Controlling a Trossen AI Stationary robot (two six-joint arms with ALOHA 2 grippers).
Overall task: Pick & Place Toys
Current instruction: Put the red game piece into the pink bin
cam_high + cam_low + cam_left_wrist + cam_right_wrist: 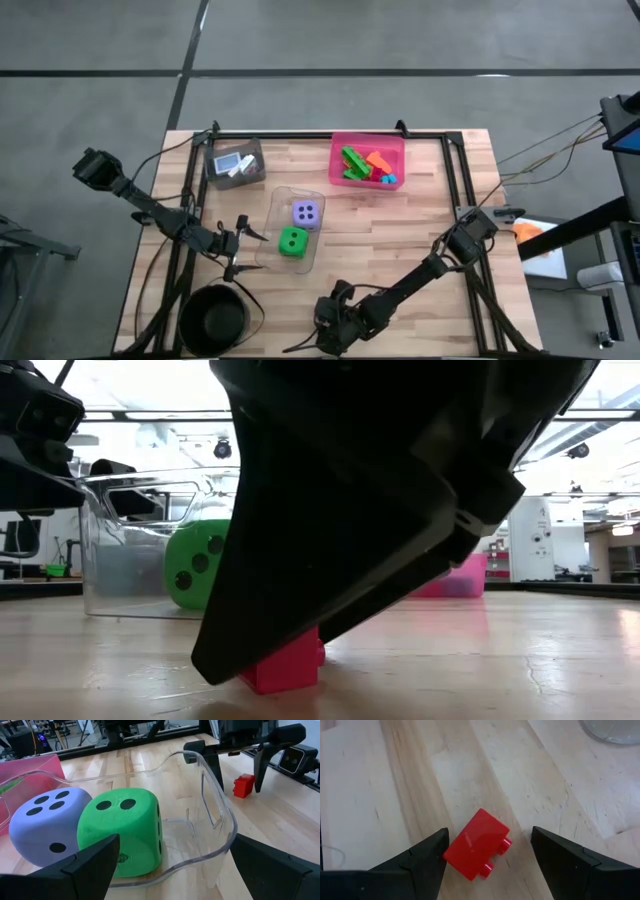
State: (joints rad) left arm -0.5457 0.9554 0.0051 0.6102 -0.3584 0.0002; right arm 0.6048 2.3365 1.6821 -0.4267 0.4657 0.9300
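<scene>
Red brick was seen lying on the desk near its front edge, between the spread fingers of the right gripper, not gripped. Left gripper was held at the clear bin, fingers wide, nothing held. Green die and purple die sat touching inside that bin. More bricks lay in the pink bin.
</scene>
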